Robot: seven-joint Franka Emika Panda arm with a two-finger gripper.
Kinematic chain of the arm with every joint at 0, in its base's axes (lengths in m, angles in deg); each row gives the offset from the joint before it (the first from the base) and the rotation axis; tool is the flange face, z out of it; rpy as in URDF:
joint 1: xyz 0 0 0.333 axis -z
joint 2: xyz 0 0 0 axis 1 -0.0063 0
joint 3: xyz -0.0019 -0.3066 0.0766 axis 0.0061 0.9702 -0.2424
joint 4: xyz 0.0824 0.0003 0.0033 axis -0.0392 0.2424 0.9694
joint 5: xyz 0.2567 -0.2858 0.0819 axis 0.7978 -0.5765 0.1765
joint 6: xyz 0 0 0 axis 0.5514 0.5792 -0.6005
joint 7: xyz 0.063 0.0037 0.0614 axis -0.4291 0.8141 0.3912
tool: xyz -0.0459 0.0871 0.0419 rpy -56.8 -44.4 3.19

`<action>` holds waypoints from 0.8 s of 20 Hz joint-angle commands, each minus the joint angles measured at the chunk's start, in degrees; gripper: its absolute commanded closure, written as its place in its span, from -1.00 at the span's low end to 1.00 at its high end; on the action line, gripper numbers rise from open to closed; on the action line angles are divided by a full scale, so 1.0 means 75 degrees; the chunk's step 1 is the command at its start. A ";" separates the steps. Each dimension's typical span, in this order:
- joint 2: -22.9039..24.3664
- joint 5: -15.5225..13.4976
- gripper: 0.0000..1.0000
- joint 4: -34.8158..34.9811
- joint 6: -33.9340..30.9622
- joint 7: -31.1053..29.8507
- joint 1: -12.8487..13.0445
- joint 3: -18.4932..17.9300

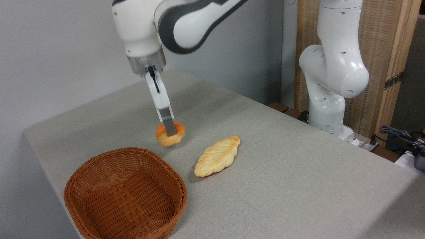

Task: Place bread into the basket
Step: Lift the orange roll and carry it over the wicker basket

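Observation:
The bread (162, 136), a small round orange-golden knotted bun, is pinched between the fingers of my gripper (170, 130), which is shut on it. It hangs at or just above the table surface, behind the basket; whether it touches the cloth is hard to tell. The near finger (165, 111) covers the bun's middle. The basket (99, 172), an oval brown wicker one with low sides, stands at the front left of the table with nothing in it, a short way in front of and to the left of the bun.
A longer pale braided loaf (218, 156) lies on the grey table (298, 172) just right of the bun. The arm's white base (332, 83) stands at the table's right rear, with cables (401, 136) beyond. The table's left edge runs close past the basket.

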 commanded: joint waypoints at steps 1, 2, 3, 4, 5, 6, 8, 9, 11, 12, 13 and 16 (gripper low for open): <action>0.0083 -0.0015 0.02 -0.0675 -0.0343 0.0034 -0.0036 -0.0125; 0.0083 -0.0015 0.02 -0.0735 -0.0343 0.0046 -0.0048 -0.0137; 0.0072 -0.0003 0.02 -0.0840 -0.0343 0.0069 -0.0083 -0.0195; 0.0060 -0.0015 0.02 -0.0899 -0.0332 0.0058 -0.0095 -0.0300; 0.0025 -0.0026 0.02 -0.1004 -0.0250 0.0046 -0.0106 -0.0510; -0.0010 -0.0026 0.02 -0.1098 -0.0180 0.0046 -0.0106 -0.0652; -0.0045 -0.0038 0.02 -0.1204 0.0217 0.0046 -0.0118 -0.0944; -0.0080 -0.0061 0.02 -0.1204 0.0370 0.0046 -0.0118 -0.1027; -0.0174 -0.0237 0.02 -0.1204 0.0909 0.0046 -0.0118 -0.1168; -0.0302 -0.0319 0.01 -0.1204 0.1212 0.0046 -0.0118 -0.1285; -0.0385 -0.0401 -0.09 -0.1204 0.1482 0.0046 -0.0118 -0.1402; -0.0631 -0.0484 -0.69 -0.1204 0.1964 0.0058 -0.0118 -0.1438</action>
